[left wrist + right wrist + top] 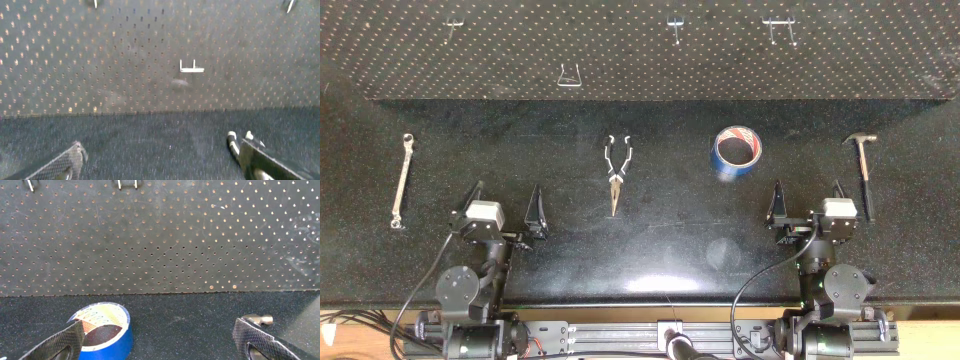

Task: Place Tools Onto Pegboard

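1. The task seems to be at its very start. No tool hangs on the black perforated pegboard (pixel 640 50), and its small metal hooks (pixel 569 76) are bare.
2. All four tools lie on the black table top (pixel 670 240) in front of the board:
   - the silver combination wrench (pixel 401 182) at the far left;
   - the slim needle-nose pliers (pixel 617 172) in the middle;
   - the blue roll of tape (pixel 736 150) to the right of the middle;
   - the hammer with dark handle and metal head (pixel 863 165) at the far right.
3. The left gripper (pixel 503 205) stands between the wrench and the pliers. Its jaws are spread wide apart; it holds nothing and touches no tool.
4. The right gripper (pixel 807 200) stands between the roll of tape and the hammer. Its jaws are also spread wide and empty. In the right wrist view the tape is just beside one finger and the hammer head is near the other.
5. The step in hand is probably the first pick. The next move calls for one arm to:
   - choose a near tool;
   - bring the open jaws down around it;
   - grasp it so that its hole, ring or head remains free for a hook.
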